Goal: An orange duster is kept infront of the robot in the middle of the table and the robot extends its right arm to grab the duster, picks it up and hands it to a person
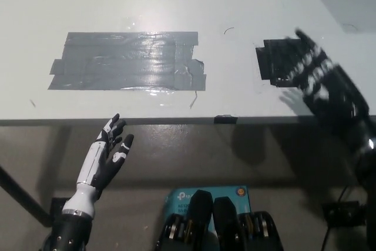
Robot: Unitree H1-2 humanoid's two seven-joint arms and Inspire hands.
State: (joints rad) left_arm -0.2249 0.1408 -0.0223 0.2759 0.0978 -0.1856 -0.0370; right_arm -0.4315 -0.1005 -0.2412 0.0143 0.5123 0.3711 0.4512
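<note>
Duster not in view. Right robot hand (320, 80) blurred over bench (176, 4) right edge, fingers spread, empty. Left robot hand (108, 157) spread below front edge.

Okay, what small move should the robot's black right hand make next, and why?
Probably finish drawing the black right hand back off the white table to rest. It holds nothing, it is motion-blurred over the table's right edge, and no orange duster is in view. The white left hand rests open below the table's front edge.
</note>
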